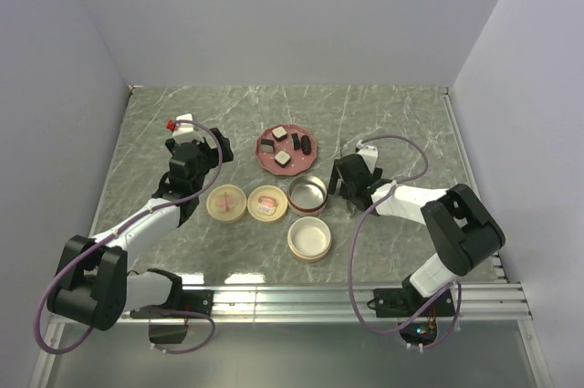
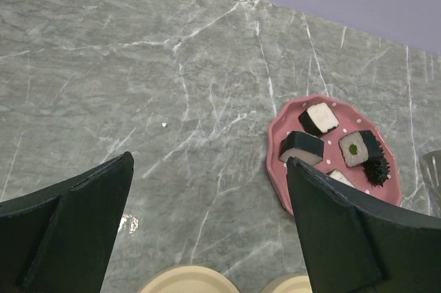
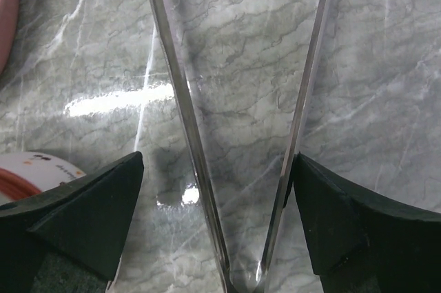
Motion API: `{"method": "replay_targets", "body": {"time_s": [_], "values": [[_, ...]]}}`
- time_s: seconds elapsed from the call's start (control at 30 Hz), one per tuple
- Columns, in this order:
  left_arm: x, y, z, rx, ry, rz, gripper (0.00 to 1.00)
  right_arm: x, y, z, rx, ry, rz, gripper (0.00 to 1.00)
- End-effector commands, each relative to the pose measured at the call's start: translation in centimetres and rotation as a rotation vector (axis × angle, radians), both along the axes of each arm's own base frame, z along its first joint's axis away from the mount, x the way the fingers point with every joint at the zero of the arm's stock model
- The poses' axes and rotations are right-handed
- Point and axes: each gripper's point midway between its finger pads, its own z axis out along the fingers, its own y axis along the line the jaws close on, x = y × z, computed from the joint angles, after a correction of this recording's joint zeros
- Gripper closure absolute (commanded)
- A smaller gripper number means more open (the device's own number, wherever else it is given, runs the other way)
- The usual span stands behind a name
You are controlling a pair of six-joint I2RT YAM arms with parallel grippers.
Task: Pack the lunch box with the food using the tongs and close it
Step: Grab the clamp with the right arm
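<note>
The tongs (image 3: 180,100) lie on the table as two thin silvery arms that meet near the bottom of the right wrist view. My right gripper (image 3: 217,162) (image 1: 338,183) is open and straddles them: its right finger touches the right arm, while the left finger stands apart from the left arm. Several pieces of food (image 2: 318,118) (image 1: 283,159) sit on the pink plate (image 2: 279,169) (image 1: 301,164). The lunch box shows as a round metal tin (image 1: 307,194) and a cream bowl (image 1: 309,237). My left gripper (image 2: 210,162) (image 1: 212,143) hovers open and empty left of the plate.
Two round cream lids (image 1: 227,204) (image 1: 267,203) lie left of the tin, and their edges show at the bottom of the left wrist view. The tin's rim (image 3: 34,169) is close to my right gripper's left finger. Pale lavender walls enclose the marble table.
</note>
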Motion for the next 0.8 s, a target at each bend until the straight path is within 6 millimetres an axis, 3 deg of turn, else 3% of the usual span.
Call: {"method": "replay_targets", "body": {"time_s": [0.0, 0.17, 0.37, 0.47, 0.5, 0.53, 0.57, 0.77], "values": [[0.1, -0.1, 2.1, -0.022, -0.063, 0.003, 0.0, 0.9, 0.1, 0.0, 0.012, 0.002, -0.039, 0.06], [-0.1, -0.2, 2.3, -0.028, -0.07, -0.004, 0.01, 0.4, -0.3, -1.5, -0.013, 0.053, -0.057, 0.14], [0.0, -0.1, 2.2, -0.026, -0.062, 0.002, 0.0, 0.3, -0.4, -1.7, -0.014, 0.053, -0.063, 0.35], [0.0, -0.1, 2.2, -0.026, -0.062, 0.002, 0.01, 0.1, -0.4, -1.8, -0.018, 0.058, -0.062, 0.39], [0.1, -0.1, 2.1, -0.026, -0.062, 0.002, 0.0, 0.2, -0.5, -1.7, -0.017, 0.055, -0.065, 0.41], [0.1, -0.1, 2.1, -0.026, -0.062, 0.002, 0.0, 0.2, -0.5, -1.6, -0.016, 0.05, -0.064, 0.53], [0.0, -0.2, 2.1, -0.026, -0.062, 0.002, 0.0, 0.2, -0.5, -1.3, -0.009, 0.038, -0.063, 0.57], [0.3, -0.2, 1.8, -0.022, -0.05, 0.005, 0.01, 0.3, -0.4, 1.5, 0.009, -0.027, -0.041, 0.57]]}}
